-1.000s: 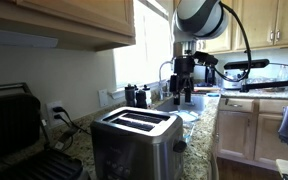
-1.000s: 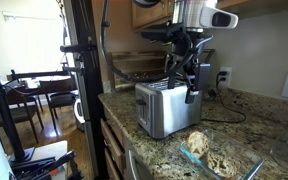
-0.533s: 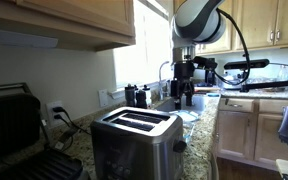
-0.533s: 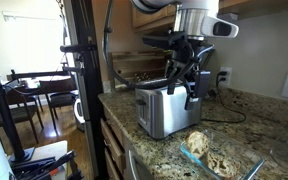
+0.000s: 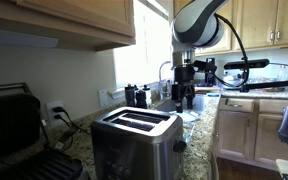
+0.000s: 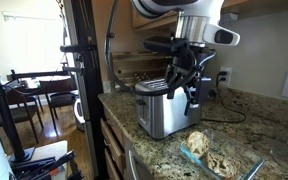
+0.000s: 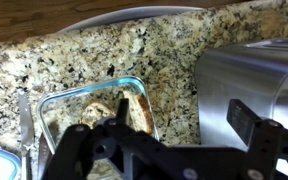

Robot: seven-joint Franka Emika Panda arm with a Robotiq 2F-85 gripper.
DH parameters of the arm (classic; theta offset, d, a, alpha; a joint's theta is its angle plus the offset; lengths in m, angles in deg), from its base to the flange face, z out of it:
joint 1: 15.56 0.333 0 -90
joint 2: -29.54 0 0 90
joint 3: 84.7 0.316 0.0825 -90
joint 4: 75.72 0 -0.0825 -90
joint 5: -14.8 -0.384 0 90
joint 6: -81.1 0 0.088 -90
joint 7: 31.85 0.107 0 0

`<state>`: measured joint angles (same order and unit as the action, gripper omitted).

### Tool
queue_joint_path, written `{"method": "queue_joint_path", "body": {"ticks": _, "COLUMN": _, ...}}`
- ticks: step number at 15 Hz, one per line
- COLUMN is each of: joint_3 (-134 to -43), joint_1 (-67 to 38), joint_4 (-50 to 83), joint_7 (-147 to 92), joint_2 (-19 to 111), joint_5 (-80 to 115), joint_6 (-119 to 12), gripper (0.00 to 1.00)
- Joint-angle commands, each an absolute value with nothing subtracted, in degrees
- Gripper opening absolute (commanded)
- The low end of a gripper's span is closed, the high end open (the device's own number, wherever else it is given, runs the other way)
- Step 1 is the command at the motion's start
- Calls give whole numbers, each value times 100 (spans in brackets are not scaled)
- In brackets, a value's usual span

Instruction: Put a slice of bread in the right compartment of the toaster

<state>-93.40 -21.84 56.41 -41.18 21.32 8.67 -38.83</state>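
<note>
The brushed-steel toaster (image 5: 136, 140) stands on the granite counter, its two slots empty; it also shows in the other exterior view (image 6: 160, 108) and at the right of the wrist view (image 7: 249, 80). Golden-brown slices of bread (image 7: 106, 108) lie in a clear glass dish (image 7: 52, 104), also seen in an exterior view (image 6: 197, 143). My gripper (image 7: 182, 116) is open and empty. It hangs above the counter between the toaster and the dish, in both exterior views (image 5: 183, 98) (image 6: 191, 94).
A black contact grill (image 5: 14, 130) stands open beside the toaster. Wall cabinets (image 5: 74, 20) hang low overhead. Dark bottles (image 5: 136, 96) stand by the window. A utensil (image 7: 24, 125) lies left of the dish. A power cord (image 6: 224, 117) runs behind the toaster.
My arm has moved down a little. The gripper stays open and empty. Nothing else has moved.
</note>
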Motion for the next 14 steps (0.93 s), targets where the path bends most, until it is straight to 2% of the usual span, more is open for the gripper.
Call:
{"method": "queue_joint_path", "body": {"ticks": 1, "joint_3": -9388, "joint_1": -2248, "joint_4": 5558, "joint_7": -4295, "joint_2": 2270, "joint_5": 954, "joint_6": -3929, "gripper": 100}}
{"method": "queue_joint_path", "body": {"ticks": 14, "joint_3": -9464, "joint_1": -2364, "joint_4": 4779, "joint_7": -5320, "joint_2": 3170, "joint_5": 829, "joint_6": -3727, "gripper": 100}}
